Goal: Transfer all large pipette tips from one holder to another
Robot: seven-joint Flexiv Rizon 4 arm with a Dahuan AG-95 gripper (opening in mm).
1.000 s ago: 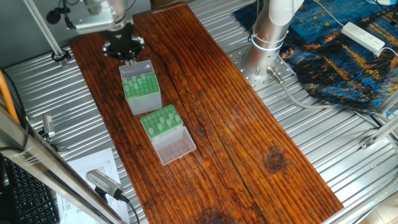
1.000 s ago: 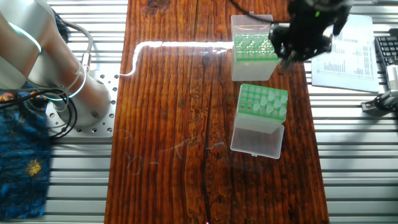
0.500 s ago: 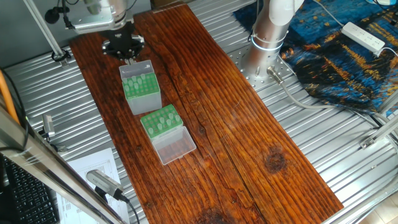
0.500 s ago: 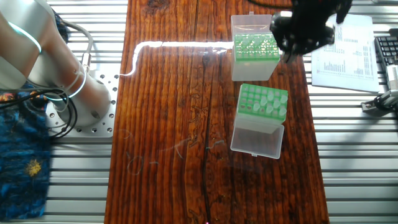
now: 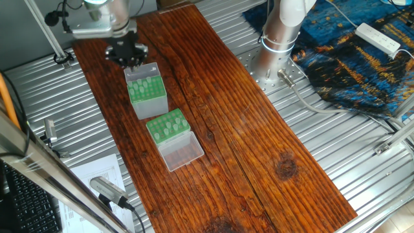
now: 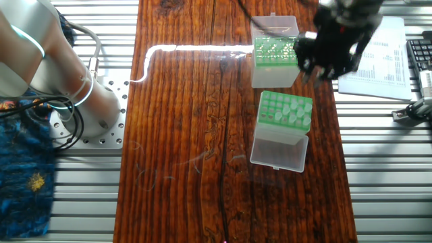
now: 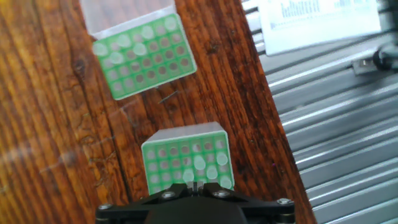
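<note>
Wooden table (image 5: 259, 129), end effector (image 5: 131, 63) above holder (image 5: 146, 92)

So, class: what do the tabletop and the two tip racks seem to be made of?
Tabletop: likely varnished wood, with dark grain, a knot and glare. Taller rack: probably plastic, with cloudy translucent sides and a green top. Low rack: green plastic, it seems, with a see-through lid.

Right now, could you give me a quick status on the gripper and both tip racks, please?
Gripper above the taller box, jaw state unclear. Low rack holds several tips, lid open. Nothing in the way.
</note>
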